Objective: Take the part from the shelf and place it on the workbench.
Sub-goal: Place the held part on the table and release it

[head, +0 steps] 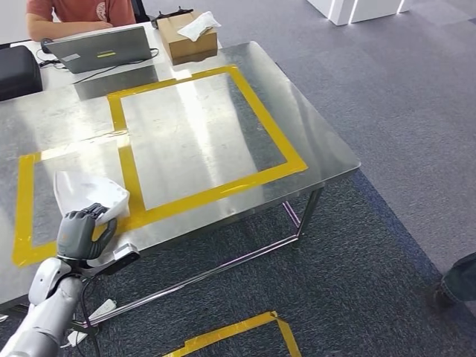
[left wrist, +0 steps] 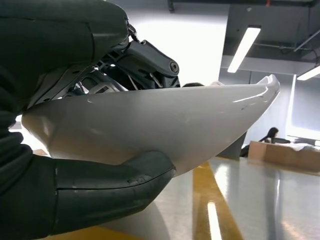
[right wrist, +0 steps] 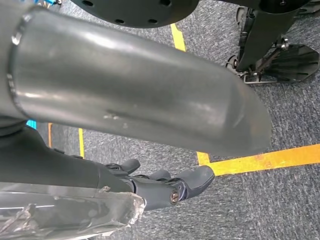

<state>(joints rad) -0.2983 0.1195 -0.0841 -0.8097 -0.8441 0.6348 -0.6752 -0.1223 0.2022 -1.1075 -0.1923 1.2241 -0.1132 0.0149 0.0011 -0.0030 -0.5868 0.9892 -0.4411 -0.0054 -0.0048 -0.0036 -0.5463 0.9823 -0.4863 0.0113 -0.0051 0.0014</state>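
Left hand [head: 84, 232] at about 8 o'clock in the head view, at the near edge of the workbench [head: 314, 126], grasping the white part [head: 90, 192]; thumb under, dark fingers [left wrist: 151, 65] over, per left wrist view. Part sits low over the bench inside the left yellow tape frame [head: 25, 201], touching-or-not cannot tell. Right hand [right wrist: 166, 185] hangs over grey carpet [right wrist: 264, 210] with yellow floor tape [right wrist: 264, 160], fingers curled loosely, nothing seen in them; clenched or slack, cannot tell. Larger tape rectangle [head: 269, 126] at 12 o'clock. Further, at 11 o'clock: laptop [head: 101, 48], cardboard box [head: 188, 37], seated person [head: 79, 11].
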